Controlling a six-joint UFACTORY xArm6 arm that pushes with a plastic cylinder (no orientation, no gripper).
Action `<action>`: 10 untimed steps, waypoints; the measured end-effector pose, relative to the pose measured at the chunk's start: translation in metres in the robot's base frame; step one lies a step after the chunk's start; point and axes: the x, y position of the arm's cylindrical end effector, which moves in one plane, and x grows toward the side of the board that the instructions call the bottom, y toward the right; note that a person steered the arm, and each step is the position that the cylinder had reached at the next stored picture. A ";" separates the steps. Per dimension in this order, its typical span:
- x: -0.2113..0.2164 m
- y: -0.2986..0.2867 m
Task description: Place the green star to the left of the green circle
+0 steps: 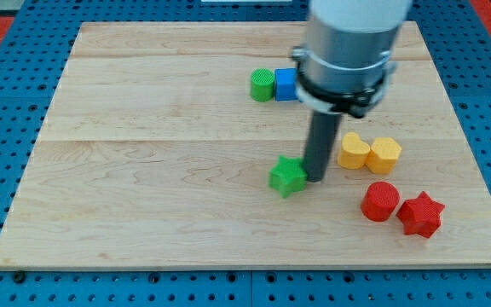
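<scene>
Ridged green star (287, 176) (bright, squat) touches my tip (316, 177).

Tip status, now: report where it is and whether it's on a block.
My tip: no gripper, nothing held; it sits at the green star's right edge, seemingly touching it, well below the green circle.

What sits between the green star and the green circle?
Nothing: bare board between green star and green circle in the camera view. My tip touches the star's right side.
</scene>
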 end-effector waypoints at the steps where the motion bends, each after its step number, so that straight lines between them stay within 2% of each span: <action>1: 0.035 -0.004; 2: 0.016 -0.046; 3: -0.037 -0.050; 4: -0.065 -0.061; 5: -0.041 -0.070; 6: -0.049 -0.103; 7: -0.090 -0.120; 8: -0.107 -0.113; 9: -0.068 -0.139; 10: -0.101 -0.161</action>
